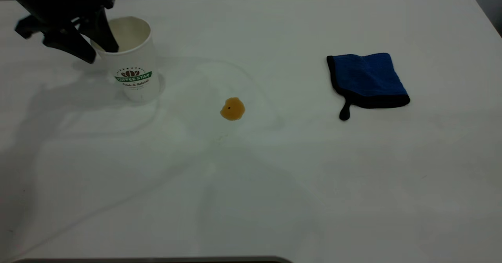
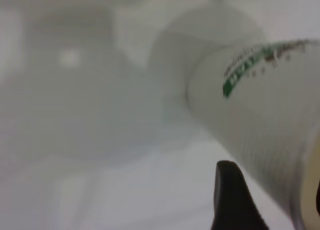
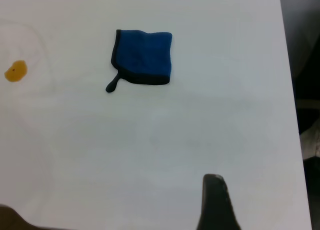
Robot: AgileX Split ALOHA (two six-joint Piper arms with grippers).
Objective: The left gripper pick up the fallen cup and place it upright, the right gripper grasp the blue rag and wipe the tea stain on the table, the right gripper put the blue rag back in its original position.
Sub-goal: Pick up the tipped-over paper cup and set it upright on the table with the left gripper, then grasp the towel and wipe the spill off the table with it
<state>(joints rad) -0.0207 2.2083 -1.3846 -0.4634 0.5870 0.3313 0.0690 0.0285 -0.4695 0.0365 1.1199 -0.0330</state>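
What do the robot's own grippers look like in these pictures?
The left gripper is matte black, with two tapered, pointed fingers on an angular black bracket and arm. Of the right gripper only one dark, rounded fingertip shows in its wrist view. No cables or markings are visible.

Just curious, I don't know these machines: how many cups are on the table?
1. The cup stands upright at the table's far left, the left claw at its rim. No others show.

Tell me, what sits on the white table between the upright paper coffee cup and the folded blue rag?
Only the small amber-brown tea stain lies between the white paper cup and the blue rag; the exterior view shows it.
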